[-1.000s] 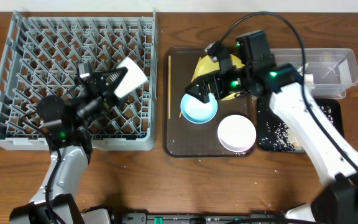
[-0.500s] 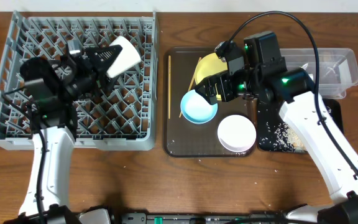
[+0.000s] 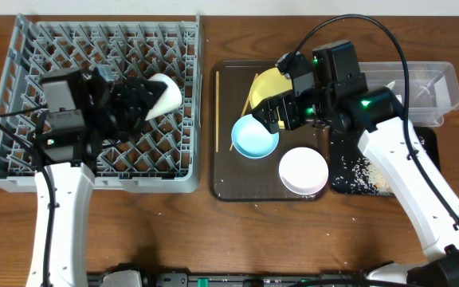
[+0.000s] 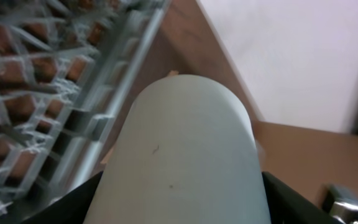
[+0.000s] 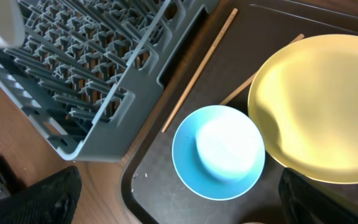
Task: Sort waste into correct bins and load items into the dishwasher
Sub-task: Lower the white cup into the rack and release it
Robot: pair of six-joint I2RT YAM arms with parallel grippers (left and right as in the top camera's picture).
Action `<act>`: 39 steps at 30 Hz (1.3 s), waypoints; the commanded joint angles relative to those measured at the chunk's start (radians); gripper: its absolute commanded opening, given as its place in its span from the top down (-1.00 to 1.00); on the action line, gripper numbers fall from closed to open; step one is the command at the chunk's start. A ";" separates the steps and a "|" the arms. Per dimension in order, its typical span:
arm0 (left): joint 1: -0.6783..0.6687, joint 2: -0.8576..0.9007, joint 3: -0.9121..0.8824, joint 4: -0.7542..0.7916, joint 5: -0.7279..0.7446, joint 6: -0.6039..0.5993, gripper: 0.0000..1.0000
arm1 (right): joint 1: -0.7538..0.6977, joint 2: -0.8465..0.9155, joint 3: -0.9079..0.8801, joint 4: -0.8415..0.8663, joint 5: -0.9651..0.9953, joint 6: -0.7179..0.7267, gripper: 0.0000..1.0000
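Left gripper, clamping the small white cup at upper left, is risking snagging dish rack pegs; right gripper is gaping wide.

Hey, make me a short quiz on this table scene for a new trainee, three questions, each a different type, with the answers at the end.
1. True or false: the left claw holds the small white cup over the grey dish rack.
2. Multiple choice: what sits on the brown tray next to the white bowl? A) light blue bowl B) banana C) glass bottle
3. Short answer: which bin holds the loose rice scraps?
Key: 1 true; 2 A; 3 the black tray.
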 commanded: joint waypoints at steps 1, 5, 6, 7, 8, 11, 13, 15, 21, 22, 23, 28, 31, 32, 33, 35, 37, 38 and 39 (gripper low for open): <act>-0.073 -0.015 0.063 -0.079 -0.283 0.115 0.53 | 0.002 -0.016 0.002 0.000 0.011 -0.014 -0.98; -0.148 -0.012 0.069 -0.162 -0.465 0.125 0.53 | 0.002 -0.016 0.002 0.000 0.011 -0.014 -0.99; -0.167 -0.009 0.069 -0.184 -0.510 0.129 0.53 | 0.002 -0.016 0.002 -0.001 0.011 -0.014 -0.99; -0.181 -0.004 0.069 -0.201 -0.541 0.135 0.53 | 0.002 -0.016 0.002 -0.001 0.013 -0.014 -0.99; -0.196 0.003 0.069 -0.220 -0.577 0.143 0.53 | 0.002 -0.016 0.001 -0.001 0.014 -0.014 -0.98; -0.228 0.037 0.069 -0.270 -0.636 0.157 0.53 | 0.002 -0.016 0.001 -0.001 0.014 -0.014 -0.98; -0.237 0.063 0.069 -0.299 -0.637 0.166 0.53 | 0.002 -0.016 0.001 -0.001 0.014 -0.014 -0.98; -0.249 0.101 0.069 -0.358 -0.638 0.177 0.54 | 0.002 -0.016 0.001 -0.001 0.014 -0.014 -0.99; -0.286 0.195 0.069 -0.438 -0.637 0.192 0.55 | 0.003 -0.016 0.001 -0.018 0.014 -0.014 -0.98; -0.298 0.208 0.068 -0.452 -0.637 0.192 0.55 | 0.003 -0.016 0.001 -0.019 0.014 -0.014 -0.98; -0.306 0.217 0.068 -0.465 -0.636 0.192 0.55 | 0.003 -0.016 0.001 -0.021 0.014 -0.014 -0.99; -0.352 0.256 0.055 -0.470 -0.634 0.191 0.54 | 0.003 -0.016 0.001 -0.019 0.014 -0.014 -0.99; -0.364 0.306 0.050 -0.457 -0.635 0.191 0.51 | 0.004 -0.016 0.000 -0.023 0.014 -0.014 -0.98; -0.363 0.320 0.050 -0.454 -0.637 0.191 0.50 | 0.004 -0.016 0.000 -0.026 0.014 -0.014 -0.99; -0.363 0.338 0.050 -0.451 -0.639 0.192 0.46 | 0.004 -0.016 0.000 -0.031 0.014 -0.014 -0.99; -0.362 0.370 0.050 -0.444 -0.639 0.192 0.44 | 0.004 -0.016 0.000 -0.038 0.014 -0.014 -0.99; -0.362 0.404 0.050 -0.443 -0.638 0.192 0.42 | 0.003 -0.016 0.000 -0.048 0.018 -0.015 -0.98; -0.362 0.417 0.050 -0.444 -0.638 0.192 0.32 | 0.003 -0.016 0.000 -0.053 0.018 -0.022 -0.99; -0.362 0.430 0.050 -0.444 -0.637 0.192 0.04 | 0.003 -0.016 0.000 -0.056 0.018 -0.022 -0.98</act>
